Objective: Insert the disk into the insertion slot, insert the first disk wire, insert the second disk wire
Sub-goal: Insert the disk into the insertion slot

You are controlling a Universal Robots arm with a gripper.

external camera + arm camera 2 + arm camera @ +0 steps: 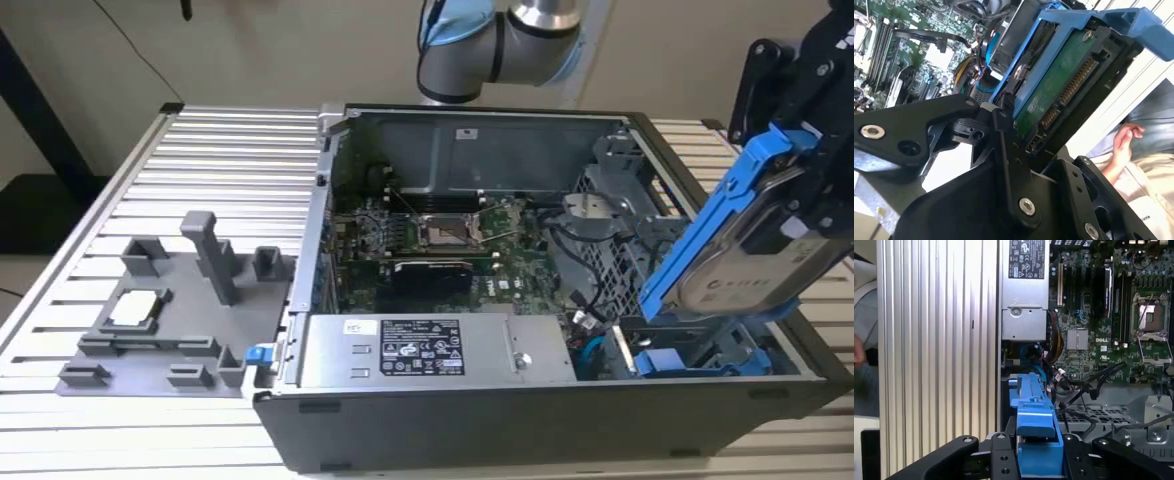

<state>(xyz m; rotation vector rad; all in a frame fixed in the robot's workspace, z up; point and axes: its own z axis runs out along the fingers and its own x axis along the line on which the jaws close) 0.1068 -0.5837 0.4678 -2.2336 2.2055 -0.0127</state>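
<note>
Claw (798,190) clamped on flat silver-grey hard drive in bright blue plastic carrier frame (742,262); black fingers (999,460) grip frame from both sides in first wrist view. Drive tilted: upper end in claw, lower end down at narrow rectangular bay (707,342) of grey perforated sheet-metal drive cage, directly below claw. Drive not seated; contact with cage rim cannot tell. Open grey computer case (534,430) on ribbed metal worktop (227,170). Person's hand (1124,142) beyond claw in second wrist view.

The arm (501,40) bends at the exterior view's top; its black tool (1038,460) points straight down, seemingly clamped around the disk (1034,410).
</note>
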